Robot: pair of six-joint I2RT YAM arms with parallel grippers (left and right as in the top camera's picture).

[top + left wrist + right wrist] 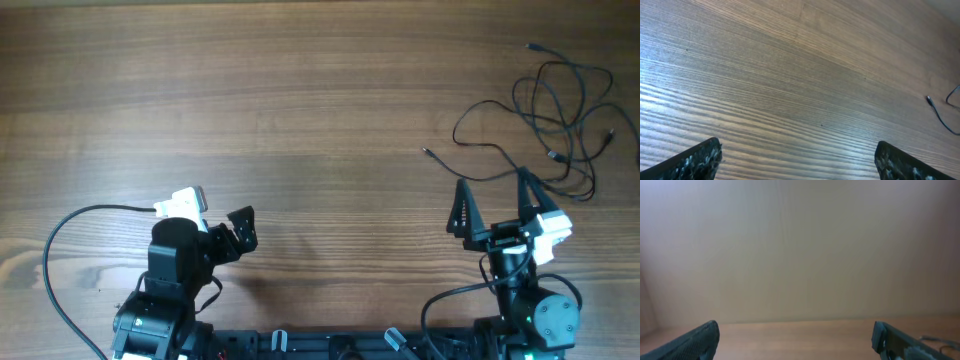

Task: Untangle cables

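While both gape empty, the right gripper (491, 182) is raised high above the table, short of the thin black tangled cables (548, 128), likely poised to start. The left gripper (797, 147) stands well apart.

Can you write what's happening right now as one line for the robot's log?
cables: tangled, far right | left fingers: open, empty | right fingers: open, empty, high above table | step: untangling not begun

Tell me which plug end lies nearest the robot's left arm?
The plug end on the lone strand stretching left from the cables; the other ends stay among the loops, farther right.
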